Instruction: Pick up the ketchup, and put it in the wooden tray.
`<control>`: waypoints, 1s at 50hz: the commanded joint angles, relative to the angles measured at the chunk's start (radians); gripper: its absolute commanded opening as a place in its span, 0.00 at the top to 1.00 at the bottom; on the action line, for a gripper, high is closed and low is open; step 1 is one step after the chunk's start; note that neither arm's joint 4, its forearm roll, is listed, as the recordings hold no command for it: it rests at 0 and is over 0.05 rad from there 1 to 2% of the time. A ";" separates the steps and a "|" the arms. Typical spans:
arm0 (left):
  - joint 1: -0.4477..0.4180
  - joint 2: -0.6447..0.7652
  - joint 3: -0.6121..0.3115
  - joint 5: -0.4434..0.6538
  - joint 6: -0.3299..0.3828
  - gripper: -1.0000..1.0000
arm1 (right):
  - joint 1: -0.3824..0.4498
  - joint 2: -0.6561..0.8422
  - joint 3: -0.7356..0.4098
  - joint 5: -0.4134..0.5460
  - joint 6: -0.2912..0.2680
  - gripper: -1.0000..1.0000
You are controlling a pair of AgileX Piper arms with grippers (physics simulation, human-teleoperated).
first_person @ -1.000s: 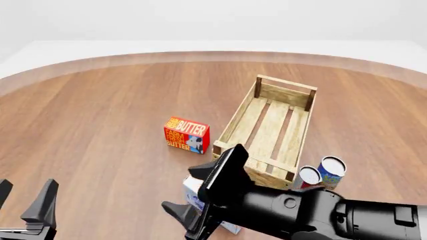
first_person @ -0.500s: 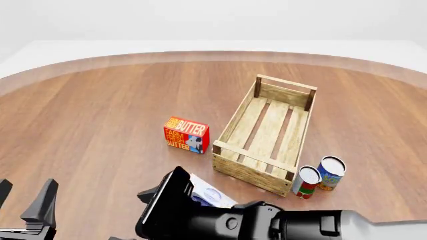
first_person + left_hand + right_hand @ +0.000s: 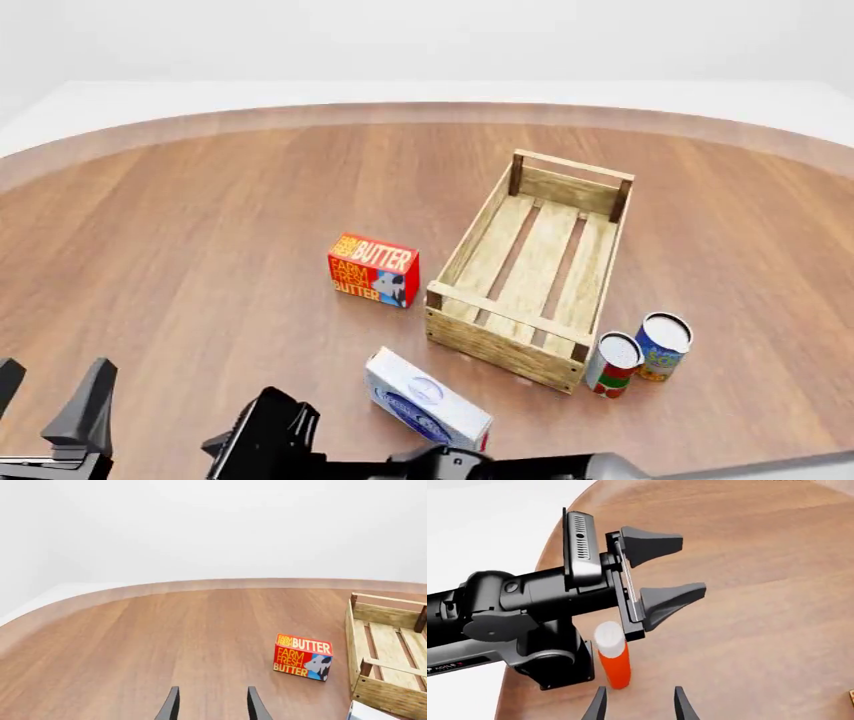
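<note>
Warm brown wood planks cover the rectangular table (image 3: 200,220), which has a paler band along its straight far edge; beyond it the room is plain white. The wooden tray (image 3: 534,268) lies right of centre, running near to far, with nothing in it. A red butter box (image 3: 372,270) stands just left of it, a white carton (image 3: 427,399) lies near its near end, and two cans (image 3: 638,352) stand at its near right corner. The ketchup (image 3: 611,654) stands upright at the table's near left edge, beside the left arm's base. The left gripper (image 3: 51,402) hovers with fingers spread apart and empty. The right gripper (image 3: 637,704) points at the bottle, fingers apart, holding nothing.
</note>
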 commanded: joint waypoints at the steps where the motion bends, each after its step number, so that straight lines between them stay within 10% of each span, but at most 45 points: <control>1: 0.000 0.000 0.000 0.000 0.000 0.00 | 0.031 0.058 -0.050 0.009 -0.021 0.00; 50: 0.000 0.000 0.000 0.000 0.000 0.00 | 0.059 0.334 -0.212 -0.006 -0.135 0.00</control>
